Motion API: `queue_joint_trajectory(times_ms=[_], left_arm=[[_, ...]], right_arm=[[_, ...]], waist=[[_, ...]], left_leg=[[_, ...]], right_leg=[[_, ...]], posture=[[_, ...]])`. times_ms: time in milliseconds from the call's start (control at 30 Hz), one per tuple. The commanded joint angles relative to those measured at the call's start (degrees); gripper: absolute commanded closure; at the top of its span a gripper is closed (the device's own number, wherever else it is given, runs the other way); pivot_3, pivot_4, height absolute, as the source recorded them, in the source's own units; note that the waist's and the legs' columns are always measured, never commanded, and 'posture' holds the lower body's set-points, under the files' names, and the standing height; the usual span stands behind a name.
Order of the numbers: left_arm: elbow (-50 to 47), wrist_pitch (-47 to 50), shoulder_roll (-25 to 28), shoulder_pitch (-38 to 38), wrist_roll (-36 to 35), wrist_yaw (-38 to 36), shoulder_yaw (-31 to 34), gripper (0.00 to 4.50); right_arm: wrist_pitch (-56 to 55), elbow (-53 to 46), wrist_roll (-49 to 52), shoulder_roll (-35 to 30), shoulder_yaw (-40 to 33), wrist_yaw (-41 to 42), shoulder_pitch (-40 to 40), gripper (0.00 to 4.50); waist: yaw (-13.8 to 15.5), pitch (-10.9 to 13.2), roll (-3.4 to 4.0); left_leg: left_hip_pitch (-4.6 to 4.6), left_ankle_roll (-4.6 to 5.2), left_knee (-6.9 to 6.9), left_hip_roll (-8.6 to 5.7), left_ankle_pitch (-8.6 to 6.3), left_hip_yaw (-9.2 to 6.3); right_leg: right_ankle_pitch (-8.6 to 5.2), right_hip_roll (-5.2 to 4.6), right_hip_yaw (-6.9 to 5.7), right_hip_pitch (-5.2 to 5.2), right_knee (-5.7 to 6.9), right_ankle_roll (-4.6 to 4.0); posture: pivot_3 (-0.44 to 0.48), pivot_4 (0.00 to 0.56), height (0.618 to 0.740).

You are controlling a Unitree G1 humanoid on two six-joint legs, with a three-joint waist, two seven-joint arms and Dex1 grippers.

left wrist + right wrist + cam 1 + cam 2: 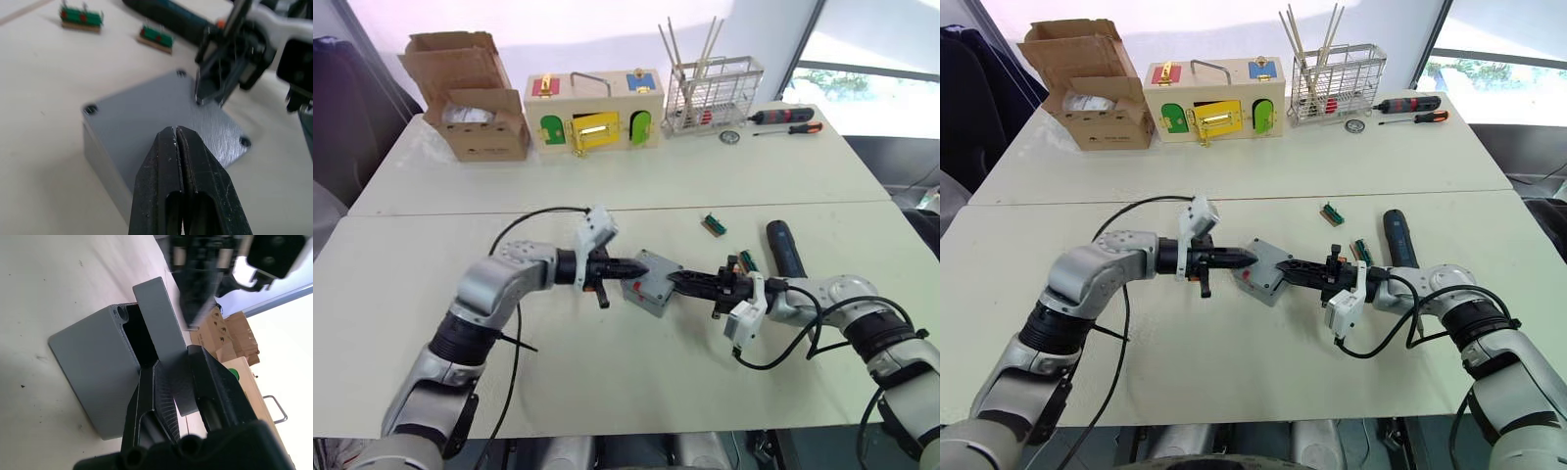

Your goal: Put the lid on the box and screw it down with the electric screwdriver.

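Right gripper (171,377) clamped lid (159,318) tilted on box (93,362), frame centre; left gripper (177,142) closed, empty; lower lid flush, aligning corner holes.

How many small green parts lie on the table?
2: one green part lies beyond the grey box, the other beside the black electric screwdriver. More may be hidden.

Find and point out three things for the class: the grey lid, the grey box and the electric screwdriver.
lid (161,112): left wrist view, on its flat top face.
box (93,367): right wrist view, on its outer side wall.
electric screwdriver (785,248): left eye view, on the middle of its black body.
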Motion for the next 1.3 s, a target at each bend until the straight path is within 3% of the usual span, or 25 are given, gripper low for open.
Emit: queue_joint_trajectory(times_ms=[33,200,333,900,1300], left_arm=[[1.3,-2.2,0.8,0.0,5.3,-0.3,-4.9,4.50],[2.7,-2.7,0.4,0.5,7.0,-1.3,-6.7,4.50],[3.4,-2.8,0.2,1.2,8.0,-1.4,-7.6,4.50],[5.0,-4.1,-0.4,2.6,10.0,1.3,-6.6,4.50],[4.4,-3.9,0.3,3.3,9.8,1.2,-6.8,4.50]], right_arm=[[-0.6,0.9,-1.4,-1.0,2.0,1.2,1.2,3.87],[-0.1,0.1,-0.6,-2.0,1.4,2.0,1.6,1.66],[-0.2,-0.5,1.1,-2.9,0.7,3.9,1.7,0.38],[0.5,-3.8,9.8,-2.6,-1.3,15.4,3.5,0.38],[-0.5,-5.7,9.3,-4.2,-2.7,19.3,4.4,0.38]], waist=[[0.1,0.0,0.01],[-0.1,-0.2,-0.03],[-0.1,-0.5,-0.11],[-0.1,-0.5,-0.14],[-0.1,-0.6,-0.13]], left_leg=[[0.06,0.00,0.00,0.00,0.00,0.00],[0.23,0.01,-0.01,0.01,-0.01,-0.02],[0.34,0.02,-0.01,0.02,-0.01,-0.02],[1.10,0.45,-0.20,0.11,-0.26,-0.05],[1.11,0.48,-0.20,0.10,-0.28,-0.06]], right_leg=[[0.00,0.00,0.00,0.08,-0.01,0.00],[-0.01,0.01,-0.01,0.28,-0.06,-0.02],[-0.02,0.02,-0.01,0.39,-0.06,-0.03],[-0.09,0.04,-0.06,1.21,-0.44,-0.13],[-0.09,0.04,-0.08,1.25,-0.52,-0.13]], posture=[[0.000,0.150,0.730],[0.000,0.150,0.730],[0.000,0.150,0.730],[0.000,0.150,0.730],[0.000,0.150,0.730]])
